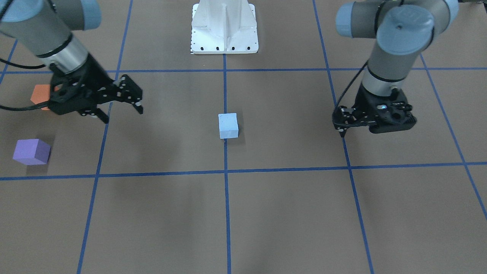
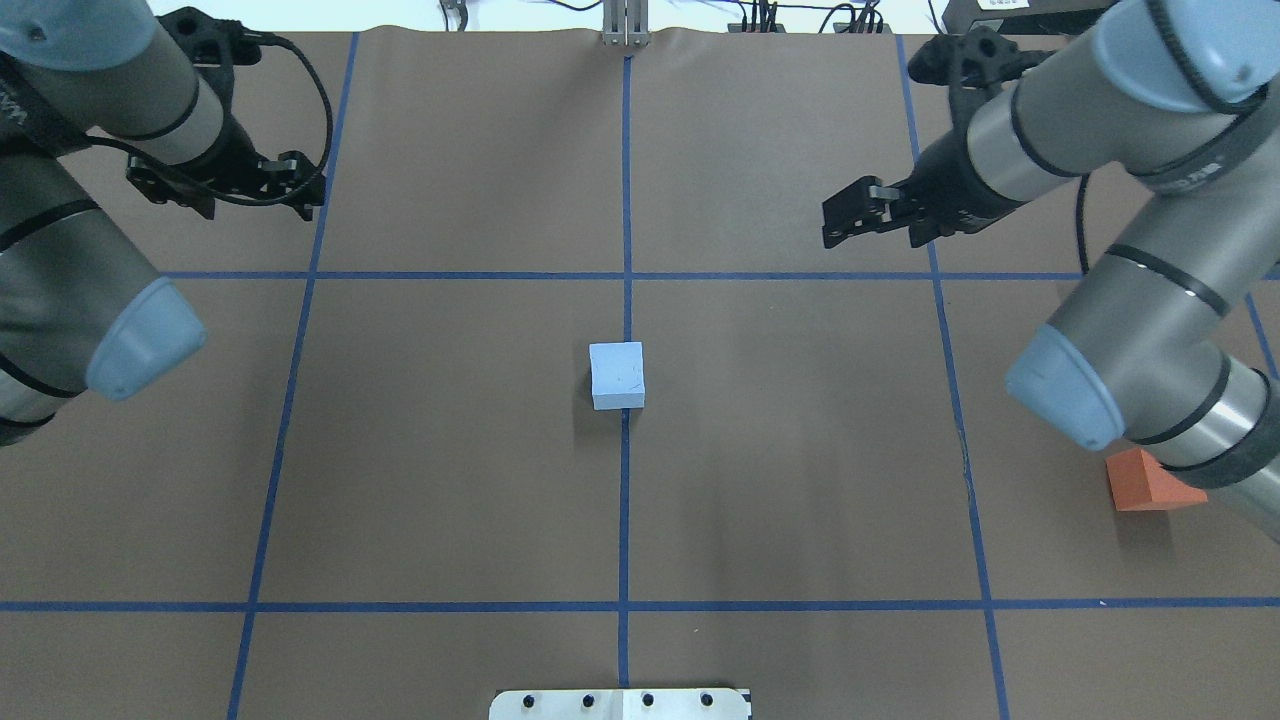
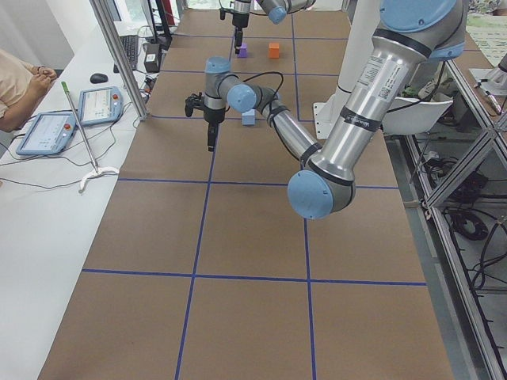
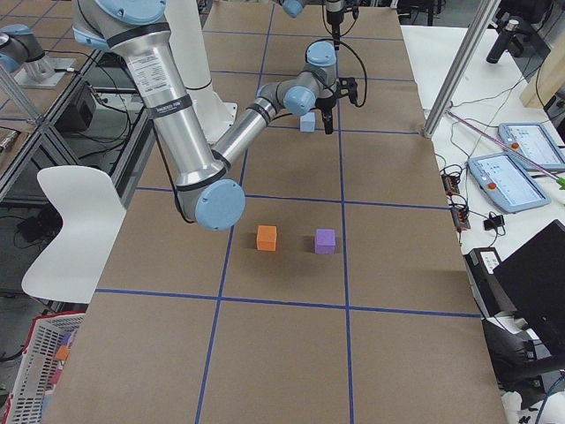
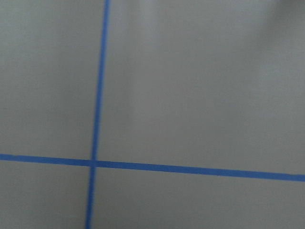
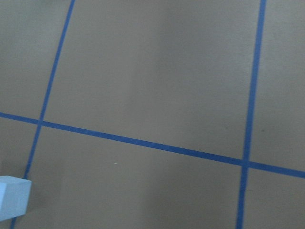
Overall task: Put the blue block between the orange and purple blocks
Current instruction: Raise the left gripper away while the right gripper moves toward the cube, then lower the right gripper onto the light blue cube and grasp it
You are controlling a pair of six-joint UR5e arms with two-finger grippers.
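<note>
The light blue block sits on the centre grid line of the table. It also shows in the corner of the right wrist view. The orange block and the purple block lie on the robot's right side with a gap between them; from the robot's base outward they are orange and purple. My right gripper is open and empty, hovering between the orange block and the blue block. My left gripper is open and empty, far to the blue block's other side.
The robot's white base stands at the table's robot-side edge. Blue tape lines divide the brown table into squares. My right arm's elbow hangs over the orange block and hides the purple block in the overhead view.
</note>
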